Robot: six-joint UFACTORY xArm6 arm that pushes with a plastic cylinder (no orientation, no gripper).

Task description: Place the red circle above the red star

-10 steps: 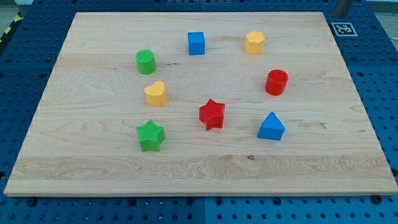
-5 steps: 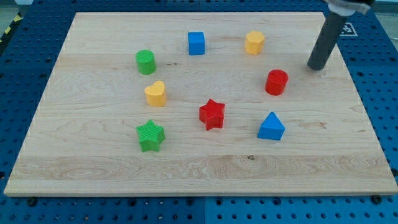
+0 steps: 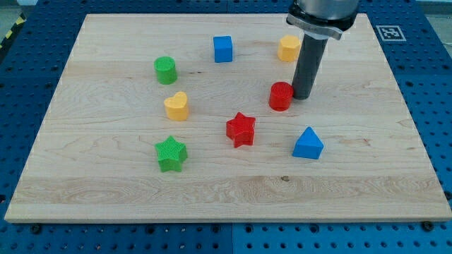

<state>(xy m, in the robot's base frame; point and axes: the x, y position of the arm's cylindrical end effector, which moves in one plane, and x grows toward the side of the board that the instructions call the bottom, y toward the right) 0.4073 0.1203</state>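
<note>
The red circle point(image 3: 280, 96) stands right of the board's middle, up and to the right of the red star point(image 3: 241, 129). My tip point(image 3: 303, 95) touches the red circle's right side. The rod rises from it toward the view's top and partly covers the yellow block point(image 3: 287, 48).
On the wooden board point(image 3: 106, 183) there are also a blue cube point(image 3: 223, 49), a green cylinder point(image 3: 165, 70), a yellow heart point(image 3: 176, 106), a green star point(image 3: 171, 154) and a blue triangle point(image 3: 308, 143). A marker tag point(image 3: 389, 32) sits at the top right corner.
The rod came in from the top right, moved left and down to the red circle, and pushed it to the left by about a block's width.
</note>
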